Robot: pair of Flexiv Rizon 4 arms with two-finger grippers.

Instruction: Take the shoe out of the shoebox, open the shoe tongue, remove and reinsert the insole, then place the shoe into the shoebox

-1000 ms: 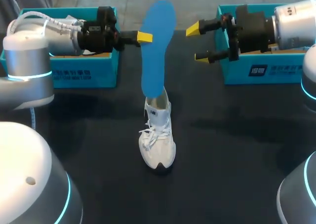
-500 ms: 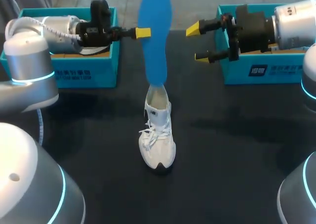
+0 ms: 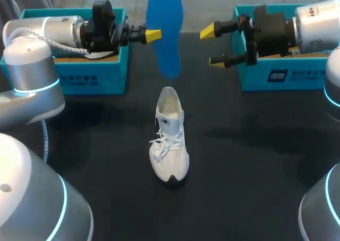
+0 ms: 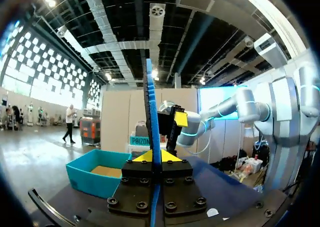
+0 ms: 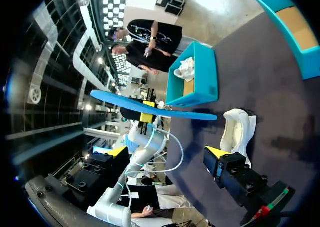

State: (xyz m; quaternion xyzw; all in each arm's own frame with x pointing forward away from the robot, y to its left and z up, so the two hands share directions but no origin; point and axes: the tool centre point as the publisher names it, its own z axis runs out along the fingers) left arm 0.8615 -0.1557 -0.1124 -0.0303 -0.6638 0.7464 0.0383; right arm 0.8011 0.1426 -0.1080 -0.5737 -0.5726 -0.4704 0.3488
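Head view: the white shoe (image 3: 170, 140) stands upright on its sole in the middle of the dark desk (image 3: 255, 161), outside both boxes, with its toe toward the camera and its laces tied. The blue insole (image 3: 164, 31) hangs in the air beyond the heel, apart from the shoe. The left pincer (image 3: 151, 35) is clamped on the insole's edge, reaching in from over the left shoebox (image 3: 90, 74), which has something white lying inside it. The right pincer (image 3: 214, 47) hovers in front of the right shoebox (image 3: 287, 76), level with the insole and near it. Its yellow-tipped fingers (image 3: 211, 31) are spread wide and hold nothing.

In the left wrist view the insole (image 4: 150, 112) stands edge-on, pinched between the two yellow tips. From the right wrist view the insole (image 5: 150, 107) stretches ahead of the spread fingers, with the shoe (image 5: 239, 129) below it on the desk.
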